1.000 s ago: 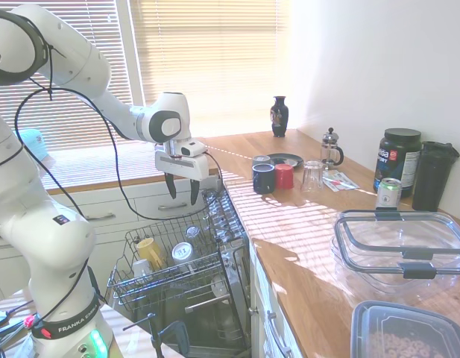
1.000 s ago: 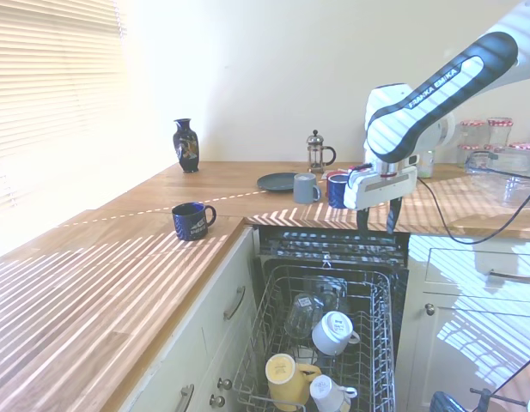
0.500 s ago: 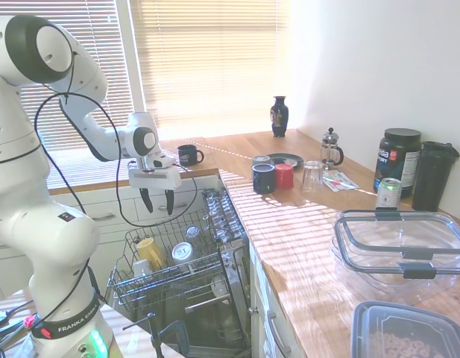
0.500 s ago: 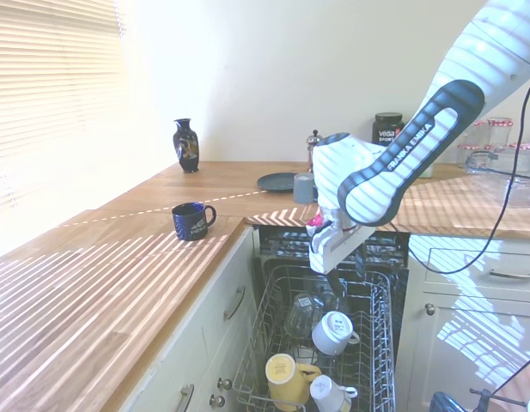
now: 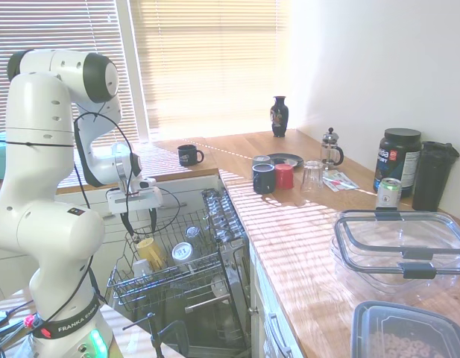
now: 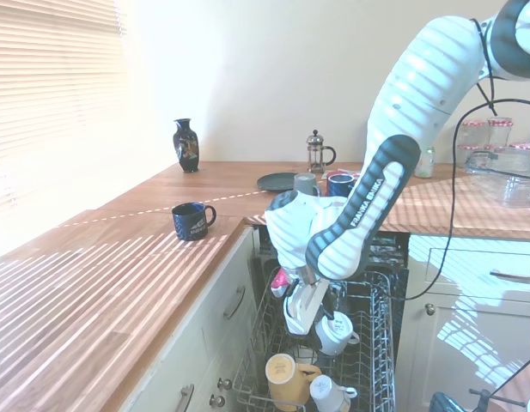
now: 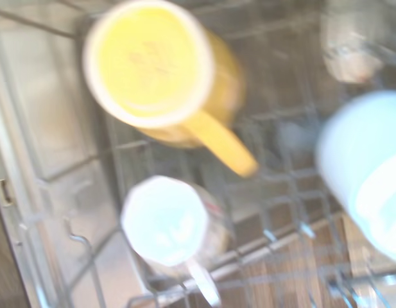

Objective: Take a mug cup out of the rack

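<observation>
In the rack, upside-down yellow mug cup, base skyward, beneath the gripper, fingers spread.

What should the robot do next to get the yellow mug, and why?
Probably go a little lower. The gripper hangs above the rack with its jaws open and holds nothing. The yellow mug sits upside down just below it, and the wrist view shows the mug close by with its handle sticking out.
</observation>
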